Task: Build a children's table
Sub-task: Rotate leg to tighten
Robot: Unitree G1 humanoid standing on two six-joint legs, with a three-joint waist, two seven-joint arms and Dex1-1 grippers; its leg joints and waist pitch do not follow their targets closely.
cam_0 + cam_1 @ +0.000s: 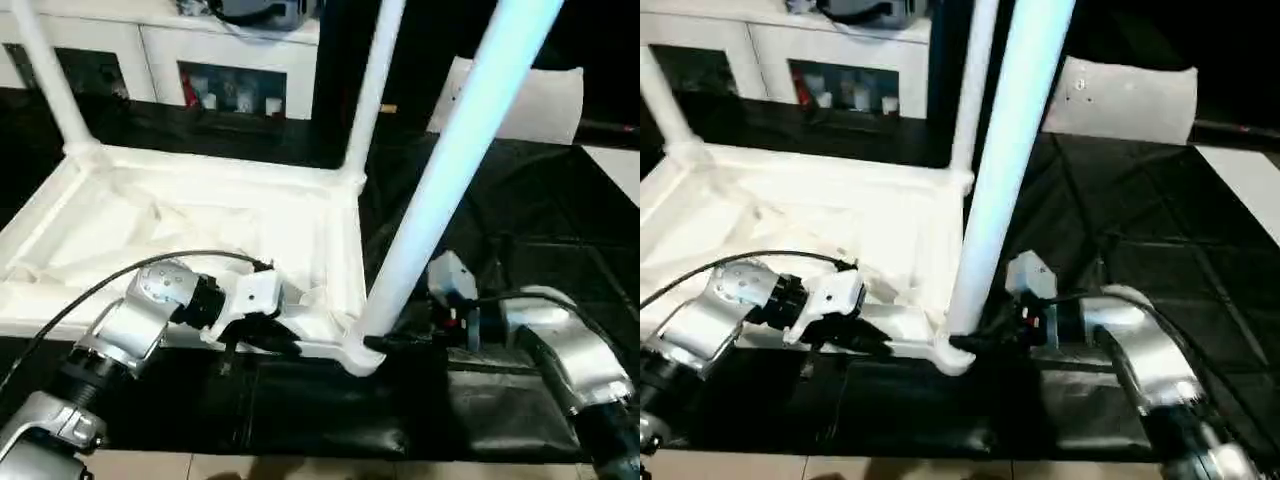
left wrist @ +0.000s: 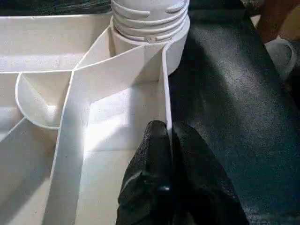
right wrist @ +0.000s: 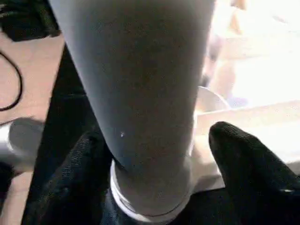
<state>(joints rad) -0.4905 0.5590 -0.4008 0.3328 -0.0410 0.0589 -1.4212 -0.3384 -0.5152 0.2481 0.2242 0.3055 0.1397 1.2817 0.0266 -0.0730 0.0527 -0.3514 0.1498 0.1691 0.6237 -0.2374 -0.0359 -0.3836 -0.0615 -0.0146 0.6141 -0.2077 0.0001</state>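
The white tabletop (image 1: 200, 215) lies underside up on a black mat, its ribs showing. Two white legs (image 1: 370, 90) (image 1: 45, 70) stand in its far corner sockets. A third leg (image 1: 450, 160) rises tilted from the near right corner socket (image 1: 358, 355), and its threaded end (image 2: 150, 18) shows above the socket. My left gripper (image 2: 169, 136) is shut on the thin near rim wall (image 2: 165, 84) of the tabletop, close to that socket. My right gripper (image 3: 157, 136) straddles the base of the third leg. One finger (image 3: 79, 178) lies against the leg, and the other finger (image 3: 248, 168) stands a little off it.
A white cabinet (image 1: 230, 60) with dark compartments stands behind the tabletop. A white pillow-like slab (image 1: 530, 100) lies at the back right. The black mat (image 1: 520, 220) stretches to the right of the tabletop, and a strip of pale floor (image 1: 300, 468) shows at its near edge.
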